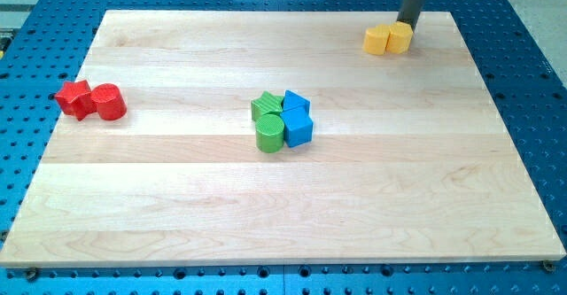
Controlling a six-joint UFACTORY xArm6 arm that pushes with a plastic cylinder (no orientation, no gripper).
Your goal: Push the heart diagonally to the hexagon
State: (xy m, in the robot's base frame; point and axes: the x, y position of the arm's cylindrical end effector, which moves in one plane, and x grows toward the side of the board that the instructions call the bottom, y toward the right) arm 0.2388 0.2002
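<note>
Two yellow blocks sit touching at the view's top right. The left one (377, 40) looks like the heart, and the right one (400, 36) looks like the hexagon, though the shapes are small. My tip (408, 26) stands right behind the right yellow block, at its top right edge, touching or nearly touching it.
A red star (73, 98) and a red cylinder (108, 102) sit together at the view's left. In the middle, a green star (267, 106), a green cylinder (271, 134) and two blue blocks (296, 103) (299, 128) form a tight cluster. The wooden board (283, 215) ends close behind the yellow blocks.
</note>
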